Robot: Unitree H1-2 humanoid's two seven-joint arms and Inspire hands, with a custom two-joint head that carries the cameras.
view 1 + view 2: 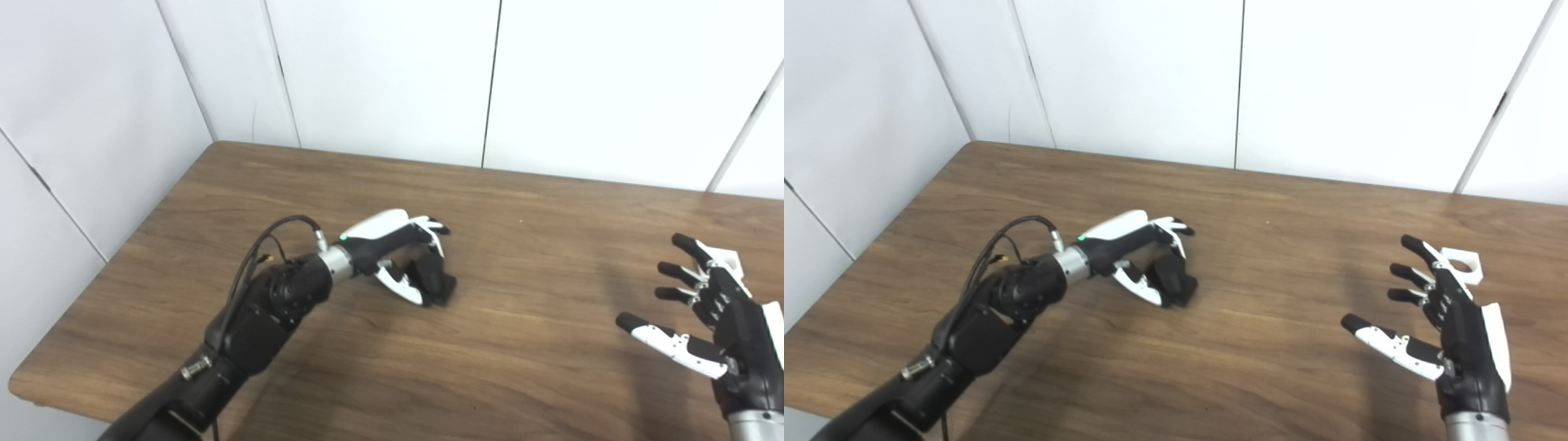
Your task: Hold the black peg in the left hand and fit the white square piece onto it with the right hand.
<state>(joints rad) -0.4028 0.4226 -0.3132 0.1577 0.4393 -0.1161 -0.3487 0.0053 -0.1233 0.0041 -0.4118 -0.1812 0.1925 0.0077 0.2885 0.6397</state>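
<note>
Curling round the black peg [436,278] on the counter [490,367], the left hand [398,251] looks part-closed; firm grip unclear. Right hand [1445,318] is spread, empty, beside the white square piece [1462,264], likely light and rigid: pinch its outer edges.

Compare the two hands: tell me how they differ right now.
The left hand curls around the black peg low on the table; the right hand is open, fingers spread, holding nothing, with the white square piece behind it. Both are black and white.
</note>
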